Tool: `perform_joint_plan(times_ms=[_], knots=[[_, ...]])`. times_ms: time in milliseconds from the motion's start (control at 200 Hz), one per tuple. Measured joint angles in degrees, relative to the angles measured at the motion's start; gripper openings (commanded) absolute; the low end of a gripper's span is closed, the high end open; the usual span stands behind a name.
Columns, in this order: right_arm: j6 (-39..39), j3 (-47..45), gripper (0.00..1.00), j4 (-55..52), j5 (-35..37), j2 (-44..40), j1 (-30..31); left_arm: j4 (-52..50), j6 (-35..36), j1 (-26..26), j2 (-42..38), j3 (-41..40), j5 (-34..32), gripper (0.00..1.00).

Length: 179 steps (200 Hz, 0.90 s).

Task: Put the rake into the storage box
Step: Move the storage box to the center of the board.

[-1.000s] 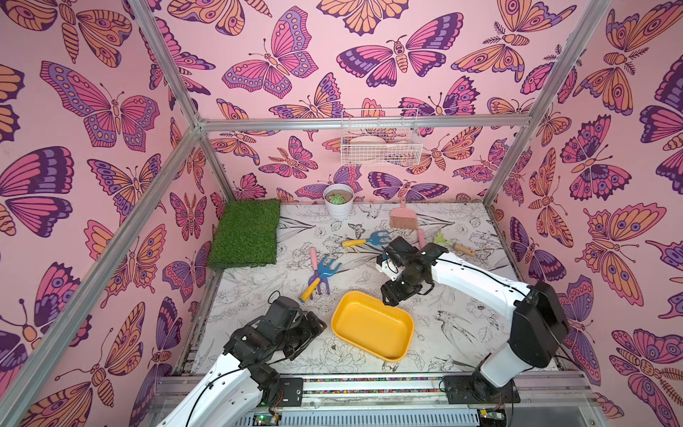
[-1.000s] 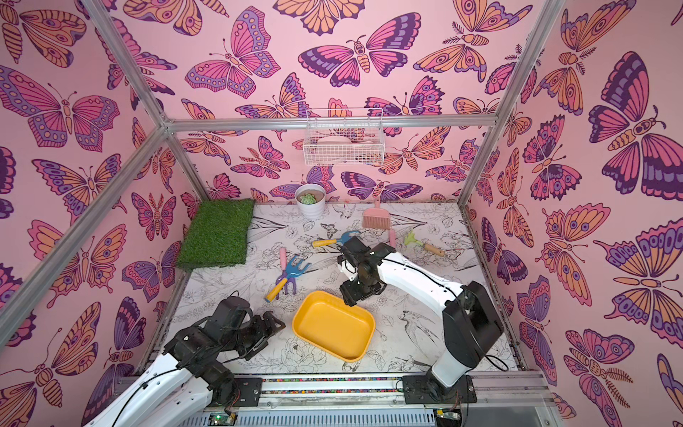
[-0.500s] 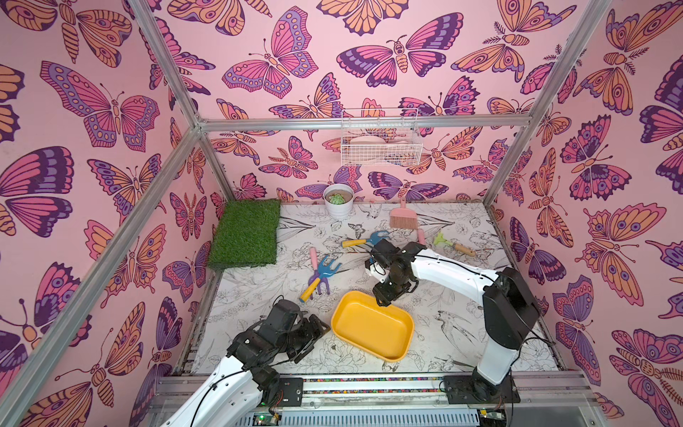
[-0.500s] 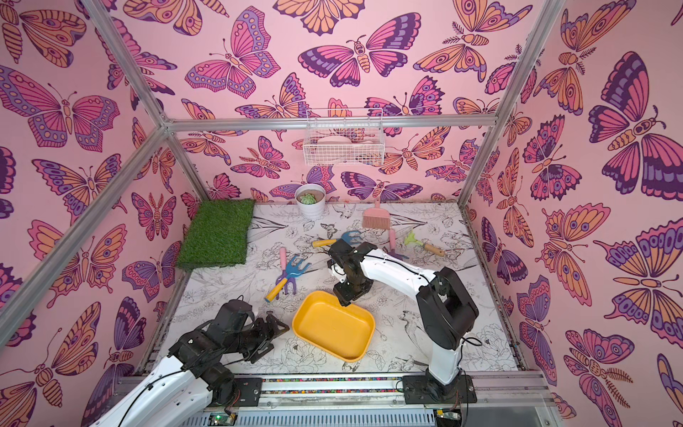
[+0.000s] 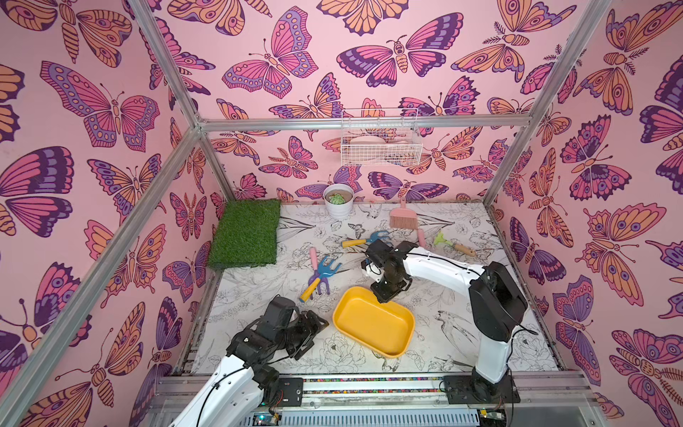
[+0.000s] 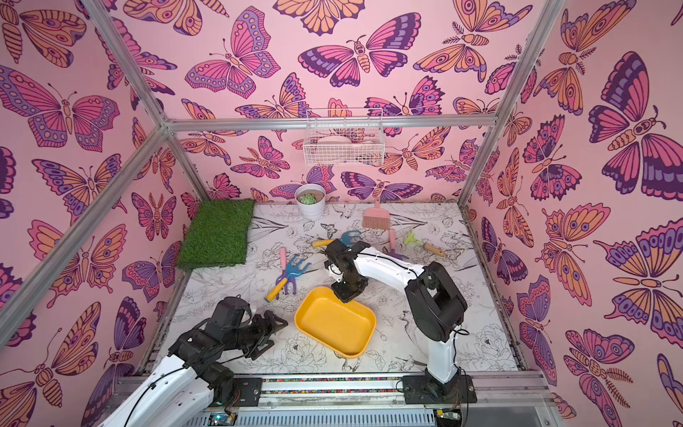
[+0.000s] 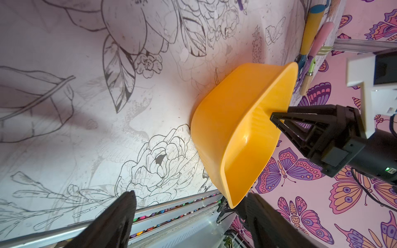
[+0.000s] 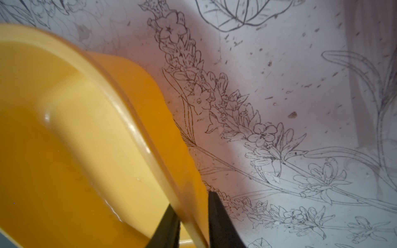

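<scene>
The yellow box (image 5: 373, 325) (image 6: 334, 325) lies on the surface (image 5: 454, 344) near the front edge, between the two arms and turned at an angle.

The right tool (image 5: 384, 295) (image 6: 345, 294) stands over the far rim of the box and points down. In the right wrist view one finger (image 8: 167, 227) is inside the wall and the second one is outside. Both press on the yellow plastic, so this tool is clamped on the box. The left wrist view shows the same grip on the rim from the side.

The left tool (image 5: 314, 340) (image 7: 190, 194) hangs low just beside the near left corner of the box. Its fingers are wide apart and hold nothing.

The rake (image 5: 328, 267) (image 6: 297, 268), blue with a yellow handle, lies on the surface beyond the left end of the box, near it but apart. It is crossed with a purple fork (image 5: 313, 258) that has a pink handle. Neither tool touches the rake.

Farther back are a pink brush (image 5: 399, 219), a white pot (image 5: 338, 209) and a grass mat (image 5: 245, 233).
</scene>
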Motion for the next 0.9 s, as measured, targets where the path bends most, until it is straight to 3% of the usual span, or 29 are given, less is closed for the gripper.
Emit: perform_joint_plan(times_ms=[260,636,896], knots=[[3.26,0.00,0.00,0.11,0.09,0.00,0.00,0.00,0.90,2.97,0.11,0.00,0.98,0.86],[12.17,-1.07,0.00,0.50,1.44,-2.10,-0.48,0.00,5.33,6.54,7.02,4.98,0.98,0.91],[17.88,-2.89,0.00,1.01,2.49,-5.40,-5.53,0.04,9.62,7.93,14.21,11.54,0.98,0.92]])
